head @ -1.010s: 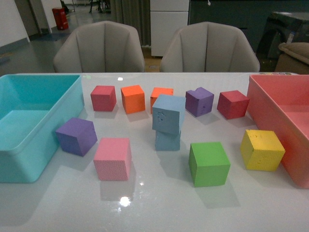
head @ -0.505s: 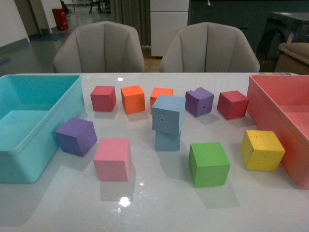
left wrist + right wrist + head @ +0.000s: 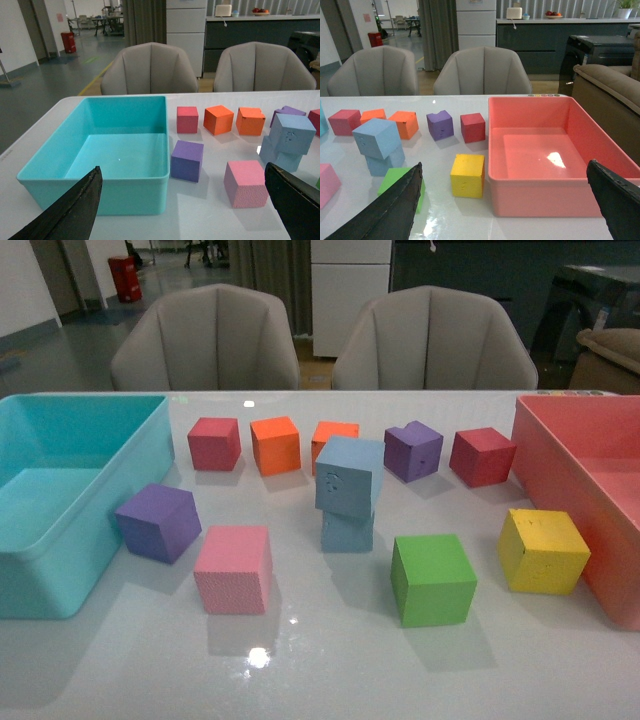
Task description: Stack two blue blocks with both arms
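**Camera setup**

Front view: from the body, looking down across the table (image 3: 330, 660) toward two chairs at 12 o'clock. Left wrist view: raised, set back, teal bin (image 3: 60, 190) nearest, finger tips framing. Right wrist view: likewise, pink bin (image 3: 540, 200) nearest. All three share the blue stack (image 3: 348, 495) (image 3: 289, 141) (image 3: 379, 146).

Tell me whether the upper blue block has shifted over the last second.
No. The upper blue block keeps its tilted perch on the lower blue block, beside the orange cube.
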You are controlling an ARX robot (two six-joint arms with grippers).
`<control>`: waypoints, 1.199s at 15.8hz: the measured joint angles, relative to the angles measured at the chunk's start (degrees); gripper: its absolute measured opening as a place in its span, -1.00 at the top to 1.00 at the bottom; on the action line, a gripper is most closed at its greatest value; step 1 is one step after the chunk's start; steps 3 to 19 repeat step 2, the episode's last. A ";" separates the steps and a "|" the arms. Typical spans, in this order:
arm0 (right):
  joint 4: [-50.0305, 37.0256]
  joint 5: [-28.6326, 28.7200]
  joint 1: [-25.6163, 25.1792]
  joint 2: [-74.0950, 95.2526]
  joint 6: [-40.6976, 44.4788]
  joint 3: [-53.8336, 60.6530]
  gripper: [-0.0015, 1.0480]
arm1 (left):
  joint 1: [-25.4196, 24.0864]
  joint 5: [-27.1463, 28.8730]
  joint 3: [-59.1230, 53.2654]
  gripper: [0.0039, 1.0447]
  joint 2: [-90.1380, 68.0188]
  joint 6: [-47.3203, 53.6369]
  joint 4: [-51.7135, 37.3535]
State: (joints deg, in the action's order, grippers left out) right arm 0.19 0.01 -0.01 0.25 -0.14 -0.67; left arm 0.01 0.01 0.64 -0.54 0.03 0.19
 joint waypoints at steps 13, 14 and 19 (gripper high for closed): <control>0.00 0.00 0.00 0.00 0.00 0.00 -0.87 | 0.00 0.00 0.00 -0.88 0.02 0.00 0.00; 0.00 0.00 0.00 0.00 0.00 0.00 -0.87 | 0.00 0.00 0.00 -0.88 0.02 0.00 0.00; 0.00 0.00 0.00 0.00 0.00 0.00 -0.87 | 0.00 0.00 0.00 -0.88 0.02 0.00 0.00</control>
